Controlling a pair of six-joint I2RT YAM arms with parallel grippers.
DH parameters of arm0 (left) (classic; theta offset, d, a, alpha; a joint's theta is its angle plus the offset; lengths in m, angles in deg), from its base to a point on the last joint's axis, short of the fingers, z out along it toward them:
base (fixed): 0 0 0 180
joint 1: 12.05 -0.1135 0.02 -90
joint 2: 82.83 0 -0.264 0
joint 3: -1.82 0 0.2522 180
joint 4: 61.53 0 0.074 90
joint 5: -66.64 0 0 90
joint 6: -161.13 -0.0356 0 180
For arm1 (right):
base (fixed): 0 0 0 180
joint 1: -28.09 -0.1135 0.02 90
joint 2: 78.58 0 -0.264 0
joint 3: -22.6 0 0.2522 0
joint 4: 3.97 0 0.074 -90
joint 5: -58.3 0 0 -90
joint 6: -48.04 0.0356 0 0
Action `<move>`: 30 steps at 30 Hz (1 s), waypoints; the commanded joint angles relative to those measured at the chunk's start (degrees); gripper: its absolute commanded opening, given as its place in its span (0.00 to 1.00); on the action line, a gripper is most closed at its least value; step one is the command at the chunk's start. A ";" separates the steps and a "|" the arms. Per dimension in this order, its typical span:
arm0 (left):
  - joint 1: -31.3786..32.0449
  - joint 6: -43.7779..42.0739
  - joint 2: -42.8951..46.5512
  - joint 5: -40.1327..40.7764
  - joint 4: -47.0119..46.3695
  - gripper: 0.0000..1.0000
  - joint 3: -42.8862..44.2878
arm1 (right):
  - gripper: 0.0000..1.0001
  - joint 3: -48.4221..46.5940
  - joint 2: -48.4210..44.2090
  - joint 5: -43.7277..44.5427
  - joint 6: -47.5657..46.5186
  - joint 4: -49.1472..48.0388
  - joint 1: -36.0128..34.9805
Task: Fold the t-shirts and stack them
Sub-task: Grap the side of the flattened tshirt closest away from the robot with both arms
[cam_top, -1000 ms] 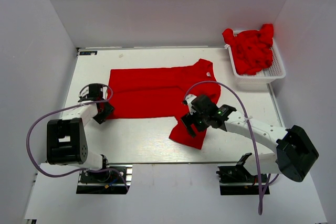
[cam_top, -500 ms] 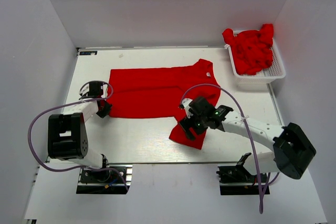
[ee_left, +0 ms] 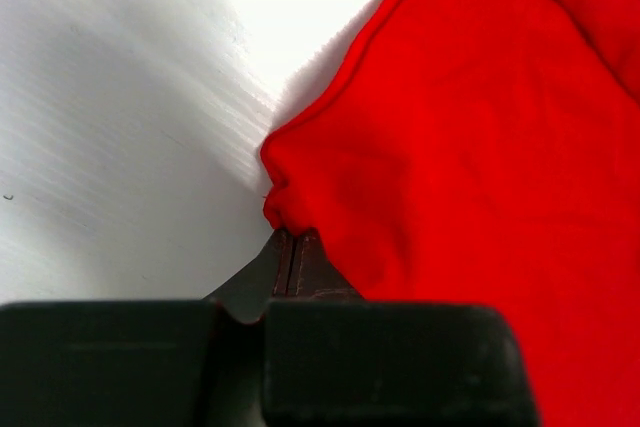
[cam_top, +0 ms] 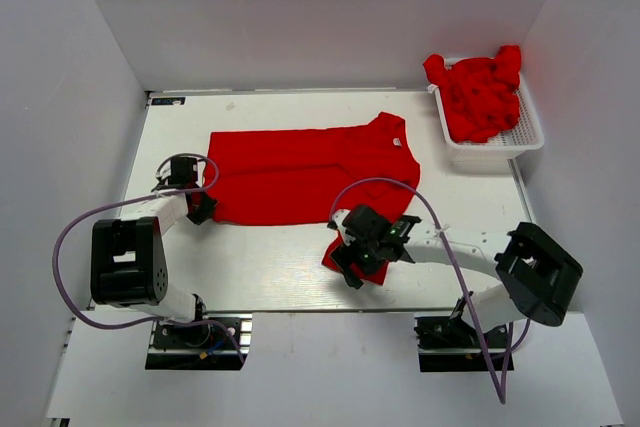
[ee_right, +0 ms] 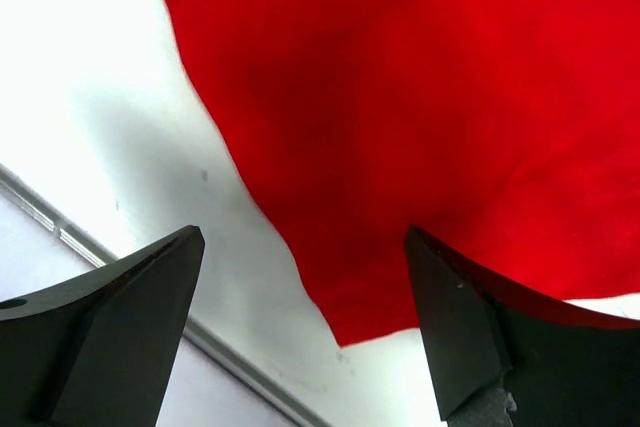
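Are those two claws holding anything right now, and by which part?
The left gripper pinches the spread t-shirt by its near left corner. The right gripper is open over the sleeve and holds nothing.

- White links and chunky black joint housings on left arm (cam_top: 125, 264) and right arm (cam_top: 538, 274).
- Looping purple cables (cam_top: 70, 227) along each.
- Black bolted base plates (cam_top: 197, 339).
- Black wedge-shaped fingers (ee_right: 120, 327) on right tool (ee_right: 300, 237).

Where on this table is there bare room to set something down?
Bare table shows behind the t-shirt and in front of it, between the left end effector and right end effector. Crowded: right side, around the sleeve and basket.
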 commanded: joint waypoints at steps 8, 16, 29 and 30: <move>0.32 -0.34 3.97 -1.32 -1.79 0.00 -2.18 | 0.41 -1.24 7.80 14.72 9.85 0.74 -2.09; 0.32 0.19 5.81 -0.79 -1.27 0.00 -2.18 | 0.00 -1.42 5.88 13.94 10.12 1.45 -2.97; 0.32 0.19 6.88 -1.40 4.10 0.00 6.33 | 0.00 -13.71 0.59 15.51 2.29 7.96 -0.52; 0.32 0.19 6.00 -1.40 4.10 0.00 6.34 | 0.00 -14.16 1.12 15.51 2.47 7.61 -0.25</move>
